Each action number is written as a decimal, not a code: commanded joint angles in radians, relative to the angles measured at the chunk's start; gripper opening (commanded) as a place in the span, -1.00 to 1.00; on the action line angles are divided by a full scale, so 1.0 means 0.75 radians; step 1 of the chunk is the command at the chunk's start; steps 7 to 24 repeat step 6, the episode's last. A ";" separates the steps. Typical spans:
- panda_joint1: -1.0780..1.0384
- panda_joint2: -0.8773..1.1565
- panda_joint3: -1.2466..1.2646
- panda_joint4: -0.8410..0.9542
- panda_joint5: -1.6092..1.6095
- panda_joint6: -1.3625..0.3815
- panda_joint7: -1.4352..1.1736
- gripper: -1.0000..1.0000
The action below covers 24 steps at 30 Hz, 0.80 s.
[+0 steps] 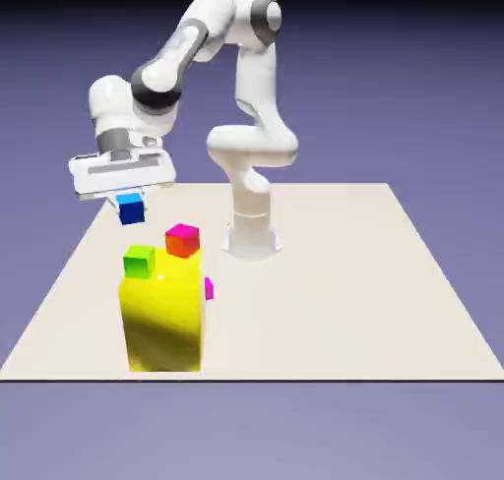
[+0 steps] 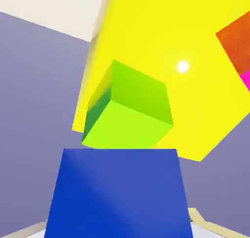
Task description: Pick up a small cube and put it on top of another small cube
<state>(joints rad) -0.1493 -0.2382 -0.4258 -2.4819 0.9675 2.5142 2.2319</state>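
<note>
The small blue cube point(image 1: 131, 210) hangs in the air, and my gripper point(image 1: 129, 201) is shut on it, above and behind the big yellow block point(image 1: 162, 316). On the block's top sit a green cube point(image 1: 140, 262) and a red-and-magenta cube point(image 1: 182, 240). In the hand view the blue cube point(image 2: 119, 193) fills the bottom and hides my fingertips. Beyond it lies the green cube point(image 2: 132, 112) on the yellow block point(image 2: 195, 61), with the red cube point(image 2: 237, 42) at the right edge.
A small magenta piece point(image 1: 209, 288) shows at the yellow block's right side. The robot's white base point(image 1: 251, 234) stands behind the block on the beige table point(image 1: 345, 301).
</note>
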 commanded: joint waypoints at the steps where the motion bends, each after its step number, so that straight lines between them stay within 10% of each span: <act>1: 0.015 0.041 0.003 0.007 0.058 0.017 -0.044 -1.00; 3: 0.039 0.107 0.007 0.018 0.151 0.046 -0.116 -1.00; 4: 0.039 0.107 0.007 0.018 0.151 0.046 -0.116 1.00; 24: 0.024 0.066 0.004 0.011 0.093 0.028 -0.071 1.00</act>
